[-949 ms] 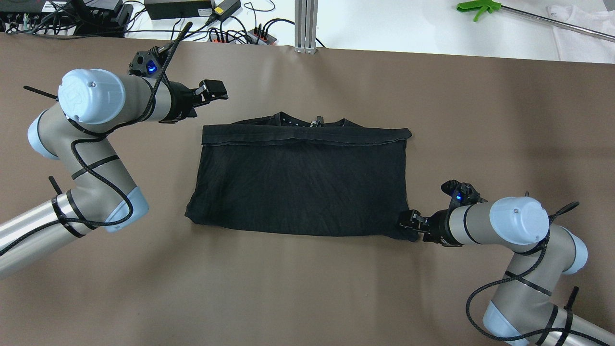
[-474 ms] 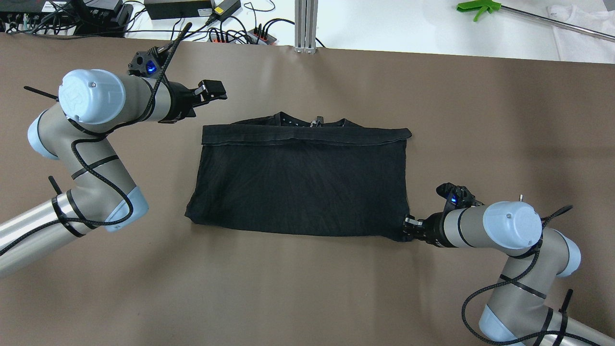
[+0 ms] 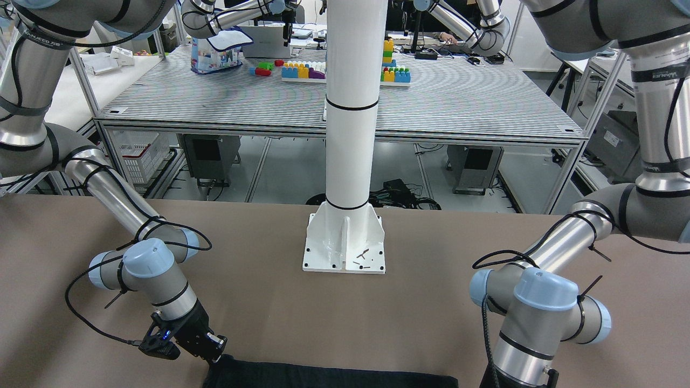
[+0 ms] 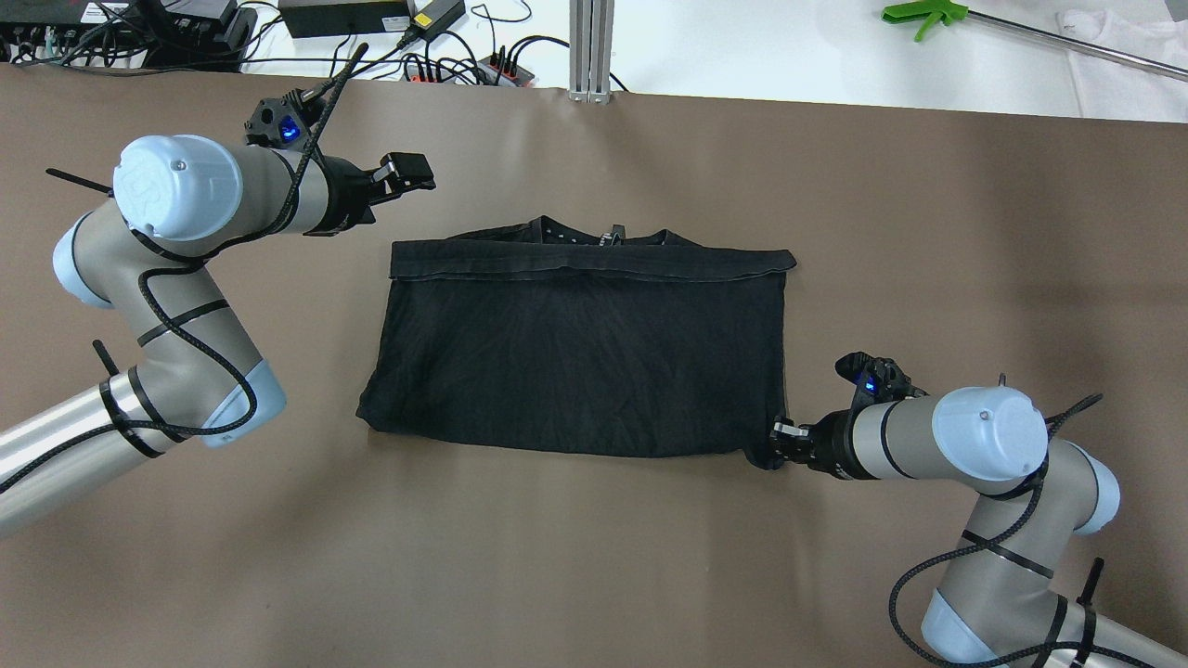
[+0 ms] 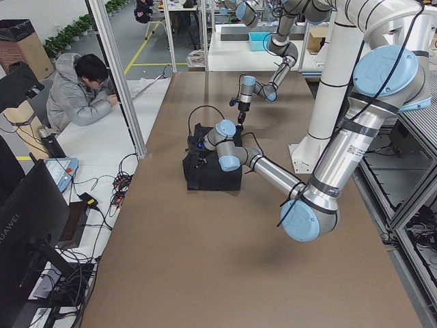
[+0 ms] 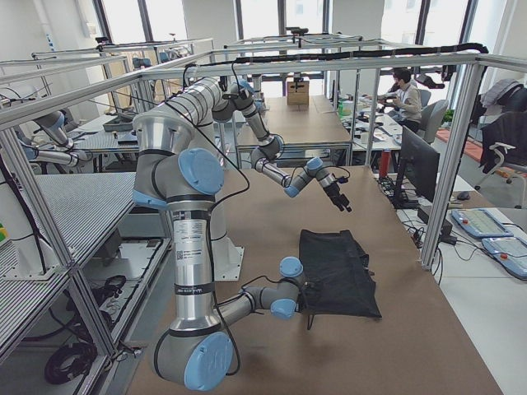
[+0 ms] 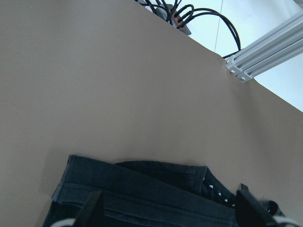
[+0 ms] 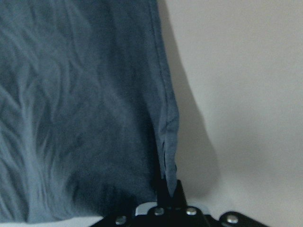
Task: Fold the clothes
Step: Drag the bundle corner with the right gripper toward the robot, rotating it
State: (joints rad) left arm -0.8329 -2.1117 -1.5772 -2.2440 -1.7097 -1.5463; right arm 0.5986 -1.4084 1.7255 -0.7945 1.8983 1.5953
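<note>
– Right gripper (image 4: 778,434) was clenched on the near right corner of the black garment (image 4: 580,362), with the hem pinched between its fingers, right down at the cloth!
– And the garment itself?
– It lay flat in the middle of the desk (image 4: 594,557) as a wide rectangle. A folded band ran along its far edge, and a bit of studded collar (image 4: 575,232) peeked out beyond it.
– What about the other side?
– Left gripper (image 4: 411,173) hung off the far left corner, apart from the cloth, jaws spread wide with nothing between them. Its wrist camera looked past both fingertips (image 7: 92,210) onto that folded corner.
– Anything further out?
– Cables and a power strip (image 4: 464,70) sat past the desk's far edge, and a green-handled tool (image 4: 923,16) lay off to the far right. The white pillar base (image 3: 345,242) stood between the two arms. An operator in a grey jacket (image 5: 82,92) sat beside the desk, head down.
</note>
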